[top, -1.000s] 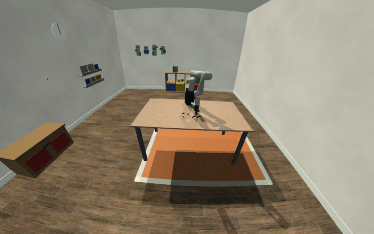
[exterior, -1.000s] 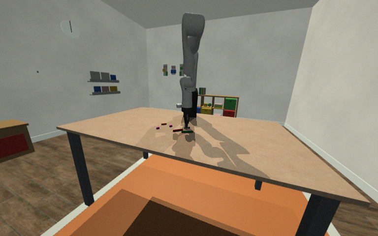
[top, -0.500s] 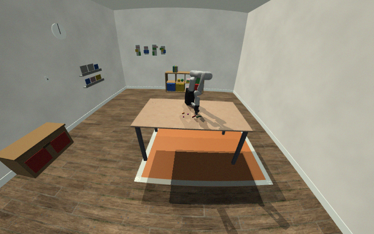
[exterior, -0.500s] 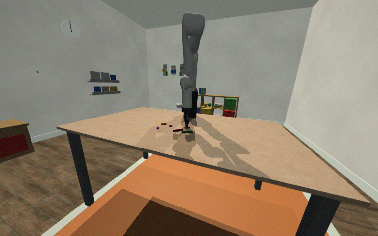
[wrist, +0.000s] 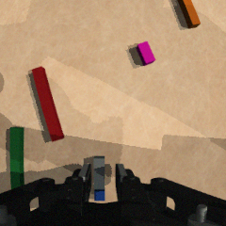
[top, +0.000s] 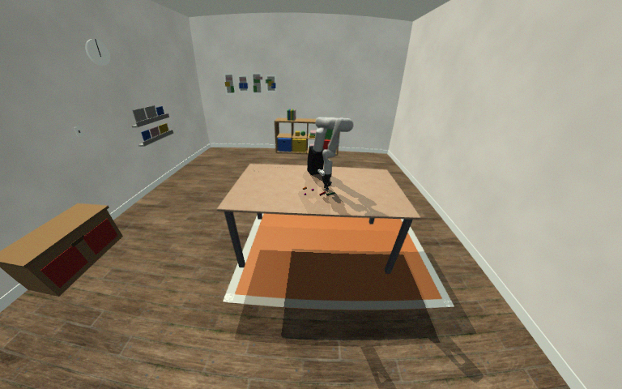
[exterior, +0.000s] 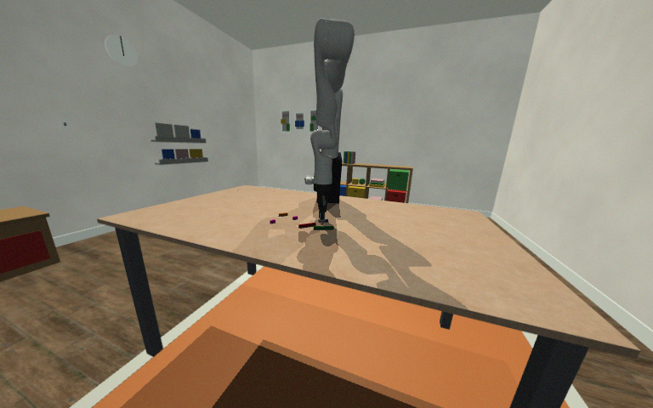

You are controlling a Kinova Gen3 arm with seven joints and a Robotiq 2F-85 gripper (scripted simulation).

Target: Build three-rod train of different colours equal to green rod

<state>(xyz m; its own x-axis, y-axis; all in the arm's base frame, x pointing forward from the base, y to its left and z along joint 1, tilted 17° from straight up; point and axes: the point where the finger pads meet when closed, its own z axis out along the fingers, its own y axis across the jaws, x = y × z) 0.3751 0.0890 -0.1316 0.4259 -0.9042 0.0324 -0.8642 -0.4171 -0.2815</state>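
Note:
In the wrist view my gripper is low over the table with its fingers open. A grey rod lies flat between them, with a small gap on each side. A blue rod sits at the grey rod's near end, in line with it. The green rod lies to the left, and the red rod lies tilted beyond it. A magenta rod and an orange rod lie farther off to the right. In the exterior view the gripper stands just behind the green rod.
In the exterior view the red rod, two small magenta pieces and the orange rod lie left of the gripper. The arm's base stands at the table's far edge.

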